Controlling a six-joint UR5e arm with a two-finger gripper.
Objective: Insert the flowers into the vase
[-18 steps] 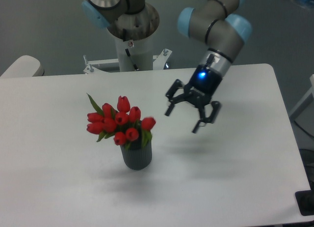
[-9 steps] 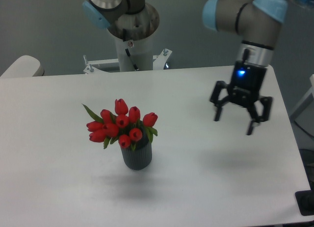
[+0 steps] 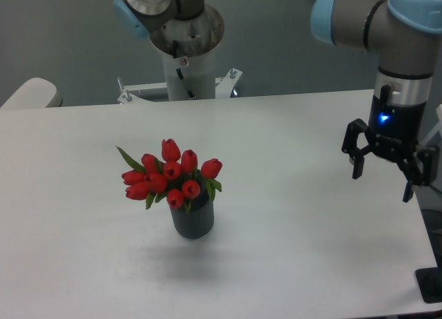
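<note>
No writing or label can be read on anything. The flowers (image 3: 170,177), red tulip buds with narrow green leaves, stand bunched in the vase (image 3: 193,220), a dark grey ribbed cylinder set upright left of the middle of the white table (image 3: 290,264); the bunch spreads wider than the vase mouth, leaning leftward. The end effector (image 3: 382,175) hangs open and empty over the table's right edge, well apart from the vase, a blue light glowing on the wrist above it.

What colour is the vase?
Dark grey with fine vertical ribs, seen in the fixed camera view: vase.
</note>
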